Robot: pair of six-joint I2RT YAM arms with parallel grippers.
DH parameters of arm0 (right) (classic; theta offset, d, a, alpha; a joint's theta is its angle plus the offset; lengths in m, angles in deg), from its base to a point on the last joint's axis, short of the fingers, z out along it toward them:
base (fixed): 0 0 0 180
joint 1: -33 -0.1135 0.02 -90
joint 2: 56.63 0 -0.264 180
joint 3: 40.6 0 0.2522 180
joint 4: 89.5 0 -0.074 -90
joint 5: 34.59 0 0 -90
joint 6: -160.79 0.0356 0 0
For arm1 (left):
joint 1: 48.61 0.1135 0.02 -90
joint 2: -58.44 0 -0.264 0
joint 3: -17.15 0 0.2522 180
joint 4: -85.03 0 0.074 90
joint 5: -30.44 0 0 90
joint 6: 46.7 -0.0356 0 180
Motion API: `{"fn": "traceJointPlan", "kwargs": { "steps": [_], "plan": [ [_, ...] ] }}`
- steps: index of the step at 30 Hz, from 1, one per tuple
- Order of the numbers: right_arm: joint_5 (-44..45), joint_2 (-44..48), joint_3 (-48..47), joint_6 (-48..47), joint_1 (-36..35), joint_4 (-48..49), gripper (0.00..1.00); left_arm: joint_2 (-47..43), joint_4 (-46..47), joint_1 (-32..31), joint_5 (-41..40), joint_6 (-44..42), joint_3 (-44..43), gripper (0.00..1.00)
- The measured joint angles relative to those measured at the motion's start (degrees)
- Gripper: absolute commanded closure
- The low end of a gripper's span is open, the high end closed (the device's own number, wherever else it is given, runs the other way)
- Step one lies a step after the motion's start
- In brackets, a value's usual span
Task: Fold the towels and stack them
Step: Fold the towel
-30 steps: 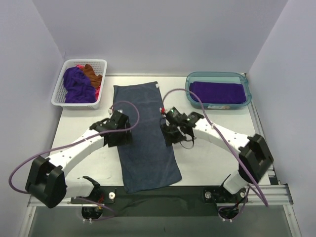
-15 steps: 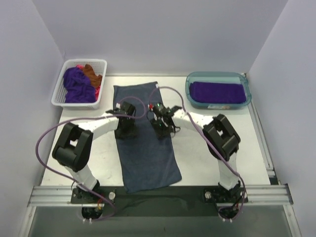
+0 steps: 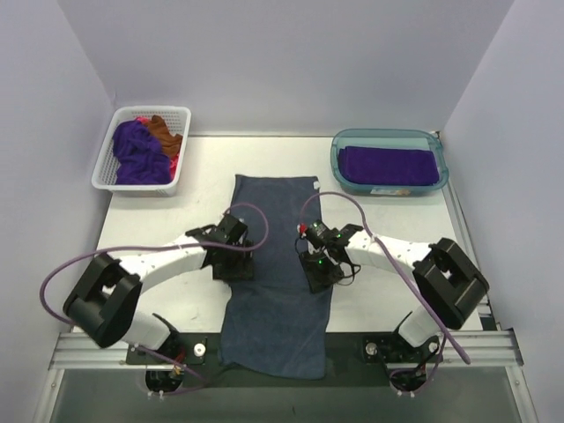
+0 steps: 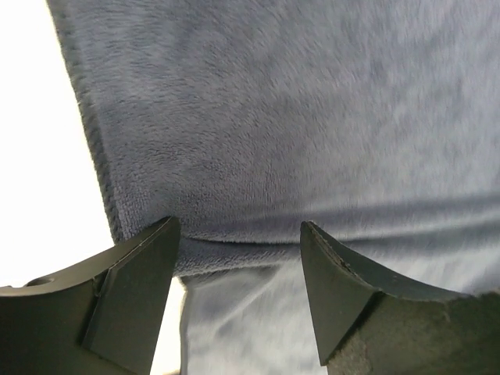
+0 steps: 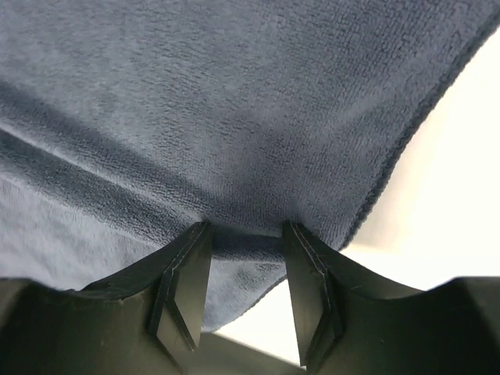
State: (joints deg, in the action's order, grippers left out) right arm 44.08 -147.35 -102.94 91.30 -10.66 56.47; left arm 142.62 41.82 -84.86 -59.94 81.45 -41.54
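Pale lilac walls close in a white bench, and down its middle a slate blue-grey towel lies spread lengthwise. Its far edge is flat and square on the bench, while its near end drapes off the front edge between the two arm bases.

About halfway along this towel the left fingers meet its left hem. In the left wrist view they stand fairly wide, with a raised ridge of the plush cloth loose between their tips and a lower layer showing underneath. The right fingers meet the towel's right hem directly opposite. They are set closer together and are part open around a fold at the stitched edge.

Beyond the towel's far left corner, well apart from it, sits a white lattice basket. It holds a crumpled deep purple towel, a rust-brown towel and a bit of pink cloth.

Beyond the towel's far right corner is a teal translucent tub, with a folded purple towel lying flat inside it.
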Motion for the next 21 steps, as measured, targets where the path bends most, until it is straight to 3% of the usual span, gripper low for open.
{"fn": "traceJointPlan", "kwargs": {
  "steps": [5,10,15,21],
  "plan": [
    [-1.84,5.07,1.05,-0.63,-0.52,-7.5,0.56,-7.52,-8.39,-3.72,5.2,1.75,3.15,0.24],
    [-0.2,4.96,-11.1,-4.46,3.78,-11.19,0.57,-7.48,-14.97,-0.72,1.49,-0.15,-6.73,0.27],
    [2.71,-3.65,-25.59,-7.93,9.7,-8.48,0.58,2.84,-13.03,5.53,-2.75,-3.41,-21.51,0.32],
    [4.11,-17.9,-32.11,-8.9,11.04,-6.05,0.62,20.52,-10.05,7.52,-5.6,-6.91,-33.66,0.39]
  ]
}}
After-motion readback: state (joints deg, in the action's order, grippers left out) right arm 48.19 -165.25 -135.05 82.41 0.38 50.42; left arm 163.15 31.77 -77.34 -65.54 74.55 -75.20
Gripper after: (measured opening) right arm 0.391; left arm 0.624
